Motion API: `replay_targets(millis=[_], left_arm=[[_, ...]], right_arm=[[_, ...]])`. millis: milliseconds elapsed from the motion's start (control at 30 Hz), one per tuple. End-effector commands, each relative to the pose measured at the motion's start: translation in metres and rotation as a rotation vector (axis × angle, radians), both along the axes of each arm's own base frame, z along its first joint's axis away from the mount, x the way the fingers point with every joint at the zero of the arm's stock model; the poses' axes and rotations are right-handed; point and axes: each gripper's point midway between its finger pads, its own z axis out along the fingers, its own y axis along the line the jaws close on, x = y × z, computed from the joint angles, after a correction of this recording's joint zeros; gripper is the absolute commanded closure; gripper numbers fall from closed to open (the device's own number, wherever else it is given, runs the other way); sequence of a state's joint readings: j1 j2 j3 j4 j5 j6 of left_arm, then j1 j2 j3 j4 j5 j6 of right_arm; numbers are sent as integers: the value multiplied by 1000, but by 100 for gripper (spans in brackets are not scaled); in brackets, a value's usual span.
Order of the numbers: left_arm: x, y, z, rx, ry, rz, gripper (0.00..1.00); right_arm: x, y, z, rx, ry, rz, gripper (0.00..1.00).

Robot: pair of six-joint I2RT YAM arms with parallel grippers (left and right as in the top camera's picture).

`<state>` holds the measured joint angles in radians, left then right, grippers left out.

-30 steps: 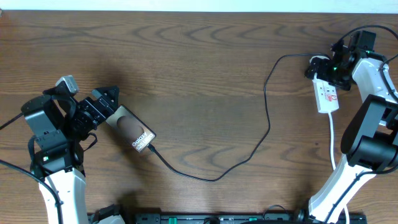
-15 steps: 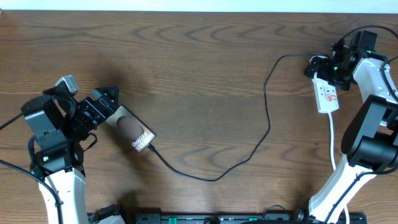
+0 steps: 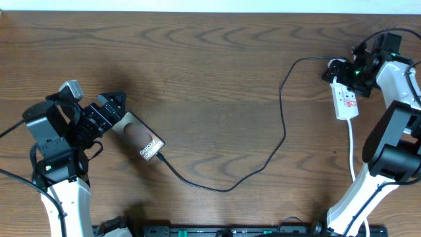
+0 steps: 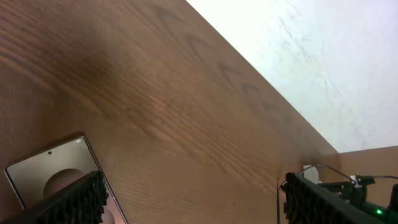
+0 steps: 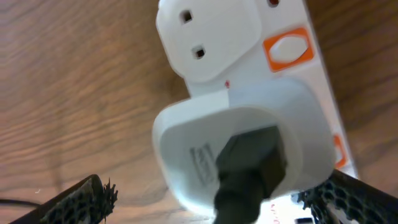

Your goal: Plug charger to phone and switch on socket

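— Right gripper (image 5: 214, 198)?
— Spread wide, straddling the charger plug (image 5: 239, 155) on the socket (image 3: 346, 102), at 2 o'clock on the desk (image 3: 197, 66).
— The switch?
— Probably that orange rocker (image 5: 288, 50), 1 o'clock of the plug. Narrow the gripper, then press straight down.
— Left gripper (image 3: 110, 112)?
— Wide too, beside the phone (image 3: 139, 137) at 9 o'clock.

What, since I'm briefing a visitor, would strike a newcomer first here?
The black charger cable looping across the table's middle, from the bronze phone at left to the white socket at far right. The left gripper sits open by the phone; the right gripper, open, straddles the white plug.
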<state>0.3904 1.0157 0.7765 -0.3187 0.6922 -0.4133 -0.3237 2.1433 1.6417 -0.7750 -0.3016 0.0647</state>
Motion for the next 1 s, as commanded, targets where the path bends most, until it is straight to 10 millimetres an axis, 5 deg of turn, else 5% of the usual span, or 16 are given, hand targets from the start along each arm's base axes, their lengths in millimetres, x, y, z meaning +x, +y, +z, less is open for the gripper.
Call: replay_targets(millis=[0,367,733,967], left_arm=[[1,0,-1,20,-1,-8,12],[1,0,-1,20,-1,-8,12],[1,0,-1,20,-1,-8,12],[1,0,-1,20,-1,-8,12]], right_arm=[[-4,12,6,118,14,-8,1],[-24,-4,68,34,-8,-80,1],[-79,17,193,87,-131,-285,1],[-88,21,220,70,-202,-280,1]])
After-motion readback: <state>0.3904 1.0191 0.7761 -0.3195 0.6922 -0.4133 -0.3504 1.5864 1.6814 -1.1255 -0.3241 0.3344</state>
